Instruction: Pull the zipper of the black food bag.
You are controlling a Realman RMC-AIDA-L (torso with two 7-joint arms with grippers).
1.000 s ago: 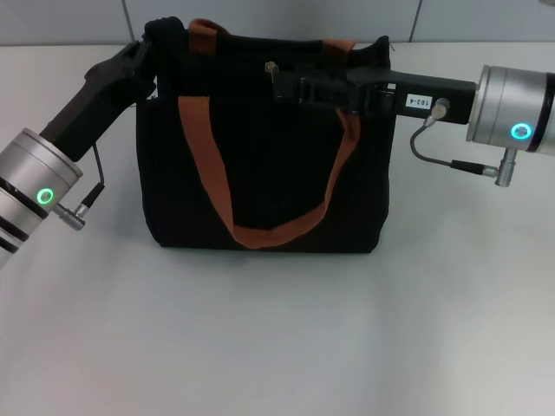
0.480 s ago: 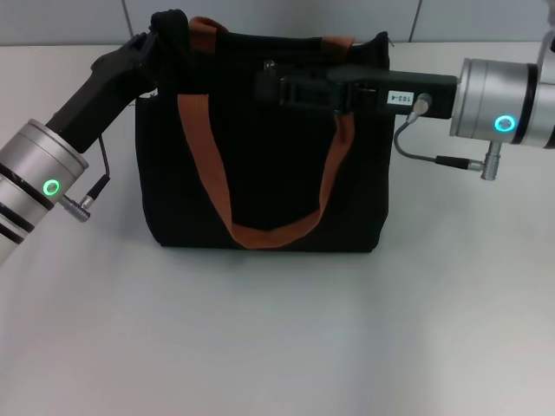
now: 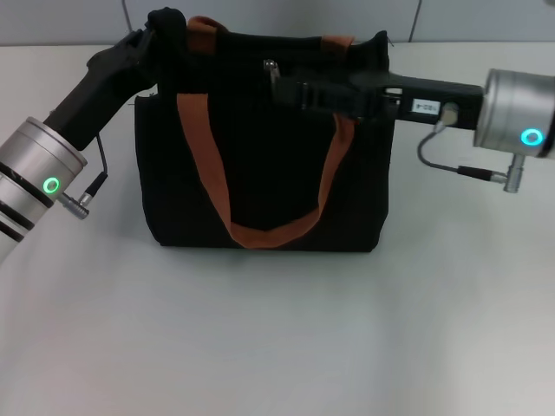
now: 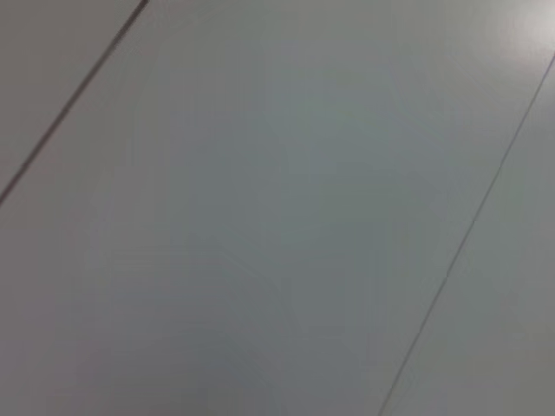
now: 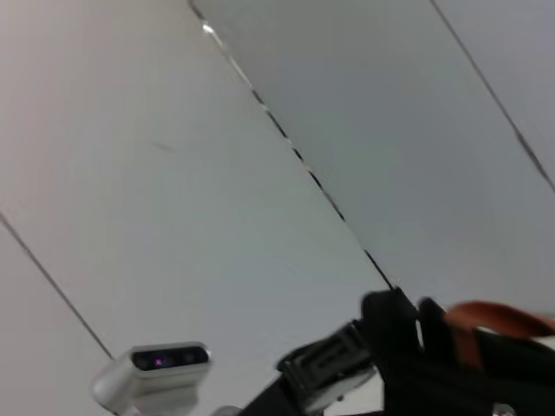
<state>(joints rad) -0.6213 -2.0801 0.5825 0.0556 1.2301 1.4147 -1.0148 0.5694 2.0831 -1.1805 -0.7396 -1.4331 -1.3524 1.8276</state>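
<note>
The black food bag [image 3: 260,173] stands upright at the middle of the white table, with an orange-brown strap [image 3: 204,156] hanging down its front. The zipper [image 3: 271,68] is a small silver tab standing up on the top edge, about midway along. My left gripper [image 3: 154,45] is shut on the bag's top left corner and holds it bunched up. My right gripper [image 3: 279,89] reaches in from the right along the bag's top, its tip just below and right of the tab. The right wrist view shows the bag's corner [image 5: 395,316] and a strap [image 5: 490,319].
The white table [image 3: 277,338] stretches in front of the bag. A grey panelled wall [image 3: 486,17] runs behind it. A small white camera device [image 5: 160,364] shows in the right wrist view. The left wrist view shows only grey panels [image 4: 277,208].
My right gripper slid left along the bag's top, then came back right to about where it began. The silver tab stays at about the same place. The left gripper has hardly moved.
</note>
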